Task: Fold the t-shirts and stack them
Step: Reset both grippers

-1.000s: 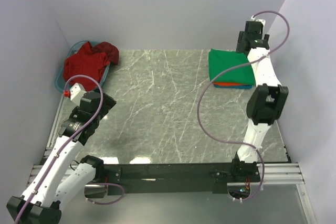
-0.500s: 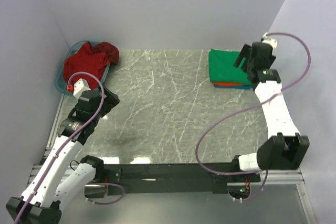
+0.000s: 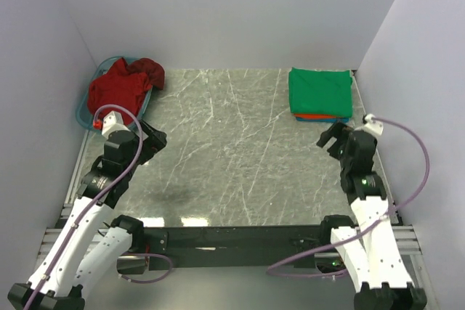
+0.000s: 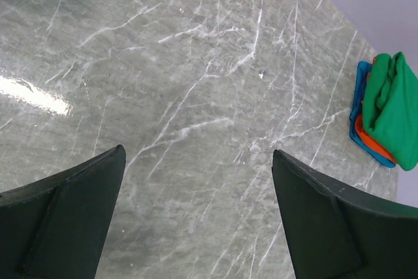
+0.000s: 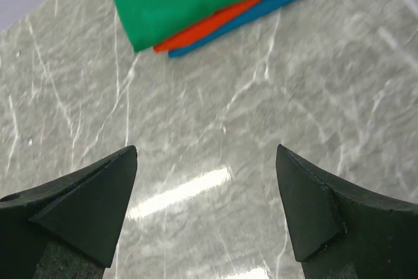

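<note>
The right pincer (image 3: 328, 141) hangs released over the marble surface (image 3: 232, 150), its two dark fingers spread wide with nothing between them. Straight ahead of its fingertips, apart from them, lies a folded stack of t-shirts: the green t-shirt (image 3: 320, 92) on top, the orange t-shirt (image 4: 372, 145) under it and the blue t-shirt (image 4: 358, 106) at the bottom, only the edges of those two showing. The stack touches neither finger. The left pincer (image 3: 151, 144) is likewise released, jaws wide and empty above bare marble. Beyond it, farther from the arm bases and a little to its left, the dark red t-shirt (image 3: 120, 88) lies crumpled in the light blue basket (image 3: 80, 114), spilling over the rim. From the left pincer the stack sits well apart, ahead and to its right.
</note>
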You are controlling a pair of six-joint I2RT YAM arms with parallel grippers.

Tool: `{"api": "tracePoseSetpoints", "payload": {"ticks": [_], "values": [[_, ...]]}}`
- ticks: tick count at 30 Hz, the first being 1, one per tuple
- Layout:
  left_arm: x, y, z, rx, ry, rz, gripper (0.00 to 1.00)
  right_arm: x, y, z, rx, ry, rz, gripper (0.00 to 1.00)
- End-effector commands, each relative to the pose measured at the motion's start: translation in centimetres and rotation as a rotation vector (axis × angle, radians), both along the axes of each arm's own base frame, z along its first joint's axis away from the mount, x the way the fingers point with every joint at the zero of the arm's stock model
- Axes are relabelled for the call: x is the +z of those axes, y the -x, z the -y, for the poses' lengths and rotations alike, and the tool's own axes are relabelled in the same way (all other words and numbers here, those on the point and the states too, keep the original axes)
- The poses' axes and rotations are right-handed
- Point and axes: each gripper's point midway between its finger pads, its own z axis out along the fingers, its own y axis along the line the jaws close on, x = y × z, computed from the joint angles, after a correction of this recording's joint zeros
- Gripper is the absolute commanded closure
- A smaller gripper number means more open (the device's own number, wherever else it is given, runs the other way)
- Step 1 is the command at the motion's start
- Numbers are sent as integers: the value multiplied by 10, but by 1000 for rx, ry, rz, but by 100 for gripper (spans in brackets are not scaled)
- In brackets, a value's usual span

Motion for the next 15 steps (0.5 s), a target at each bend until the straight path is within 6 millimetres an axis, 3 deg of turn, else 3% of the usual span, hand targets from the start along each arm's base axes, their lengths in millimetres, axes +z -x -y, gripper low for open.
{"api": "tracePoseSetpoints", "payload": {"ticks": [1, 5, 15], "values": [[3, 1, -2, 4, 7, 31, 0, -8, 3, -11, 34, -49, 71, 7], [-4, 6, -3, 6, 17, 29, 1, -19, 16, -7, -4, -63, 78, 7], [-10, 10, -5, 25, 36, 33, 1, -22, 23, -4, -29, -70, 125, 6]]}}
